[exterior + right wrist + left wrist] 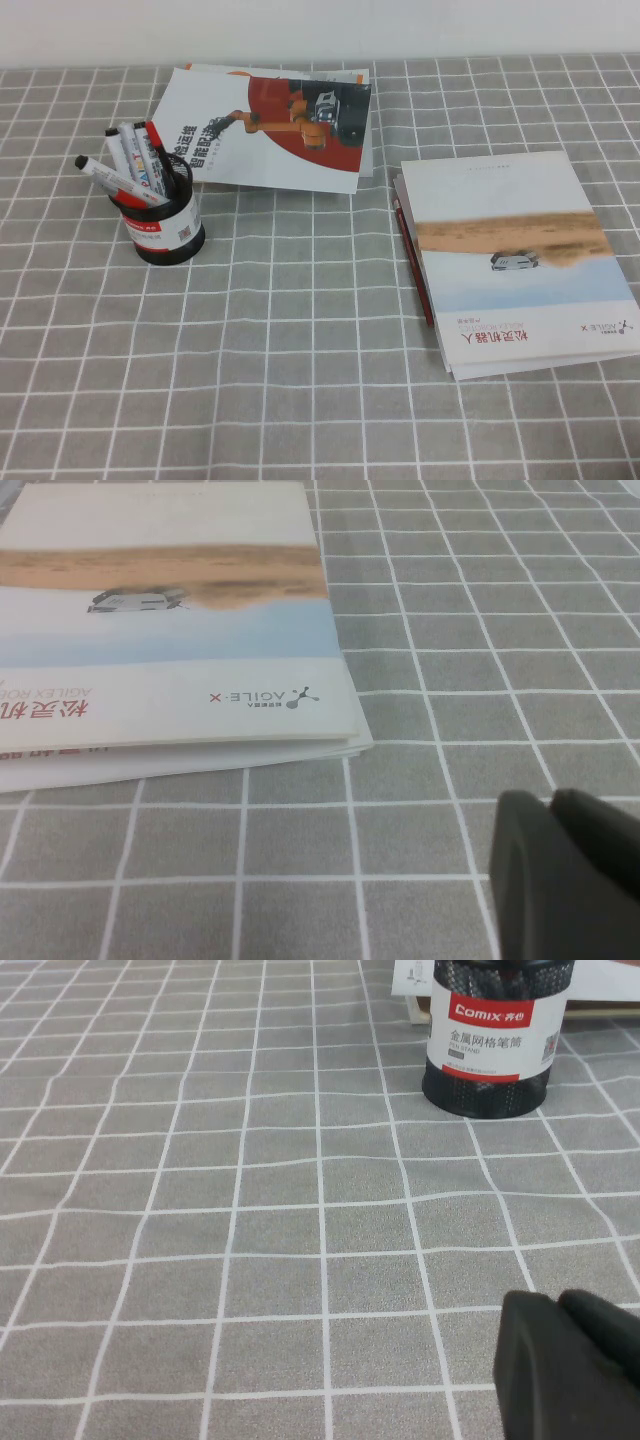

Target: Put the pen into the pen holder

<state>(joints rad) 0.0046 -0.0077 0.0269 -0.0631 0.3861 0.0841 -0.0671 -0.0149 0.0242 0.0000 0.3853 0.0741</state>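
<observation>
**Pen lies against the booklet; both arms out of the overhead shot**

In the high view, the pen [413, 262] lies flat on the grey checked tablecloth [300, 350], right of centre in the frame. It is a thin dark red line running from upper left to lower right, pressed along the left edge of the sand-and-sky booklet [515, 255] and partly tucked under the edge of its cover.

The pen holder [165, 222] stands upright at the left of the frame, well apart from the pen. It is a black mesh cup with a white label and red band, and several thick white markers [130, 165] with red and black caps lean out of it toward the upper left. Behind it, at the top centre, rests a second brochure [270, 125] showing an orange robot arm.

The left gripper [570, 1365] appears only in the left wrist view, as a dark mass in the lower right corner above bare cloth, with the holder [490, 1035] at the upper right. It is fully shut, on nothing.

The right gripper [565, 875] shows likewise in the lower right corner of the right wrist view, near the booklet's [160, 620] corner; it is fully shut on nothing too.
</observation>
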